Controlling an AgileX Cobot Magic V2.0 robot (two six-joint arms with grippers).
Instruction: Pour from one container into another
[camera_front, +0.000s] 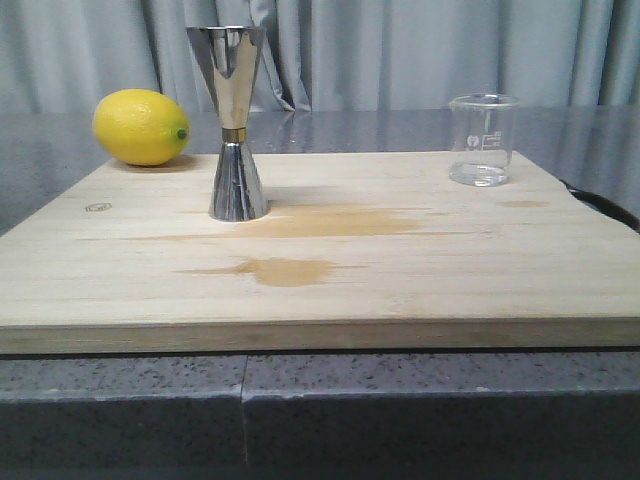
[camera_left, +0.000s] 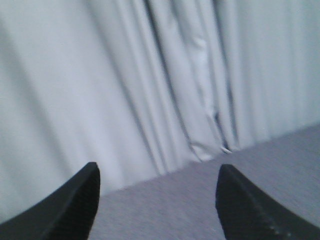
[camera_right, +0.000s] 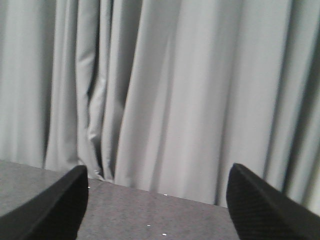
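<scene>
A wooden board (camera_front: 400, 290) is seen bearing a jigger (camera_front: 233, 120) upright at left, a lemon (camera_front: 141, 127) behind it, and a glass beaker (camera_front: 482, 140) upright at far right, well apart from the jigger. The left (camera_left: 157, 200) gripper is part open and the right gripper is open, both empty, aimed at curtains. The beaker is judged nearer the right arm.

The steel jigger (camera_front: 237, 120) is polished to a mirror gloss, with a thin gold band at its waist. The glass beaker (camera_front: 482, 139) is clear and smooth, with faint white printed marks. The lemon (camera_front: 141, 127) has a waxy, finely dimpled skin. The wooden board (camera_front: 420, 285) is pale, matt and grained, with darker stains. The desk (camera_front: 120, 395) is grey speckled stone. The curtain (camera_right: 200, 90) is soft grey pleated cloth. The left claw (camera_left: 157, 207) and right claw (camera_right: 157, 207) have matt black, finely textured fingers.
</scene>
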